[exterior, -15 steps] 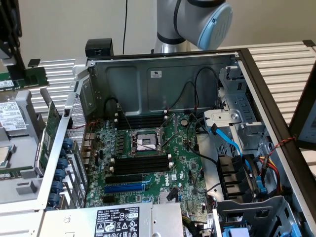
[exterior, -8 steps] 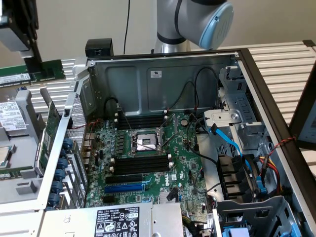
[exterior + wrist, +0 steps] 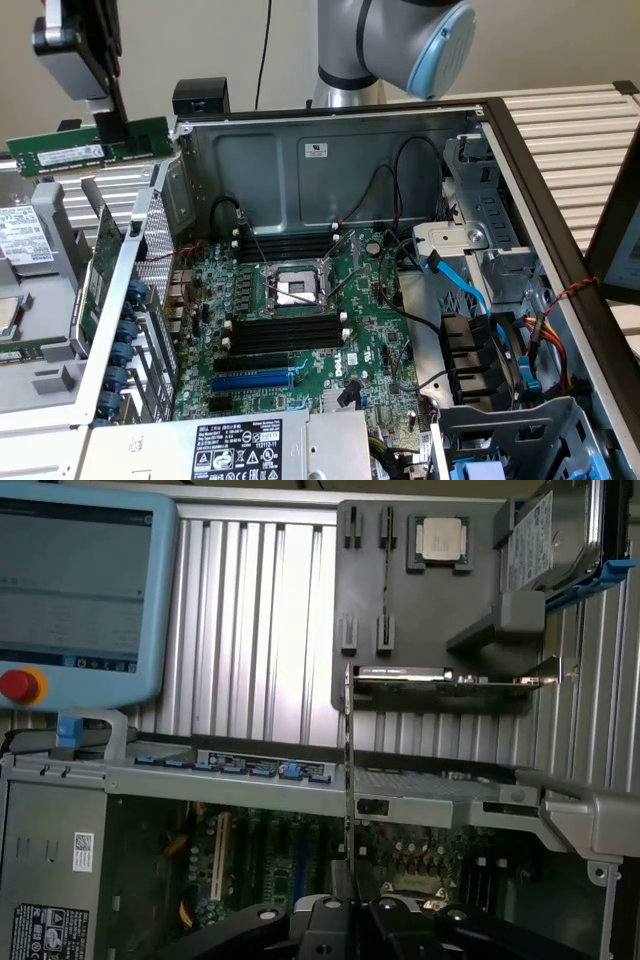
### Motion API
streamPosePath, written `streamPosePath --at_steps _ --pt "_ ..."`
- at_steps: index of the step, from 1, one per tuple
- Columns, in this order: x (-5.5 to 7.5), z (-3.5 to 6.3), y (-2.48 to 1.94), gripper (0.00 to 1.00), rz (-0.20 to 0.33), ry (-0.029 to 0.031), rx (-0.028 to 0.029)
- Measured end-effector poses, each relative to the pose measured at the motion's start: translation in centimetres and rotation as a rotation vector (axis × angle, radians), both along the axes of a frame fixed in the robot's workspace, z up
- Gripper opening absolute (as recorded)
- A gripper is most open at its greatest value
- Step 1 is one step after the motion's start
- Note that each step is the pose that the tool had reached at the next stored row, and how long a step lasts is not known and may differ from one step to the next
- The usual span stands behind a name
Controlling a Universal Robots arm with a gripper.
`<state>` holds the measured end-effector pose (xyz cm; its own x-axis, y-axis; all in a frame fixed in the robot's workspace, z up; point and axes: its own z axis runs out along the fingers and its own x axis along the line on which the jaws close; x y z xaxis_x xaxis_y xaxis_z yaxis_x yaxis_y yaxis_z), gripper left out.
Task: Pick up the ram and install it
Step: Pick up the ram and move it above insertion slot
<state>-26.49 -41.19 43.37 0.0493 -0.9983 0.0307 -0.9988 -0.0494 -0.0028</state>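
The ram [image 3: 90, 150] is off the surface and in the air. It is a long green stick with a white label, and it lies nearly level with its flat face to the camera. The hand [image 3: 112, 135] is closed on it near one end, with the dark fingers pressing both faces of the board. In the wrist view the same stick [image 3: 348, 780] is seen on its thin edge. It reaches out as a narrow dark line from the hand [image 3: 350, 915].

The picking-up part therefore looks finished, in my judgement. The installing part is not done. In the exterior view the ram hangs outside the open computer case [image 3: 330, 150], at about ten o'clock from the processor socket [image 3: 297, 290]. It is well apart from the motherboard [image 3: 370, 370].

The black memory slots [image 3: 290, 330] lie at six o'clock from the socket, and a second group lies at twelve o'clock. They look empty, with the white clips at their ends. Nothing green stands in them.

Farther out, the wrist view shows a dark holder tray [image 3: 365, 590] on the ribbed surface [image 3: 250, 610]. A loose processor [image 3: 440, 538] sits in it, and a hard drive [image 3: 555, 535] is just beside it.
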Motion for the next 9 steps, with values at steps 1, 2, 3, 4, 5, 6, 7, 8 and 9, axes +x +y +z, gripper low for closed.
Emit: streamPosePath --at_steps 1,2,3,4,5,6,7,8,9 --pt "0.4 0.0 0.0 0.13 0.0 0.0 0.0005" --pt "0.9 -0.01 0.0 0.13 0.0 -0.0001 0.001" --pt "1.4 -0.02 0.0 0.13 0.0 -0.0001 0.0013" --pt "1.8 -0.03 0.0 0.13 0.0 -0.0001 0.0016" --pt "2.3 -0.04 0.0 0.13 0.0 -0.0002 0.0021" --pt "2.7 -0.05 0.0 0.13 0.0 -0.0001 0.0025" --pt "3.2 -0.06 0.0 0.13 0.0 0.0 0.0028" --pt "3.6 -0.08 0.0 0.13 0.0 -0.0001 0.0033" --pt "4.1 -0.1 0.0 0.13 0.0 -0.0001 0.0035"
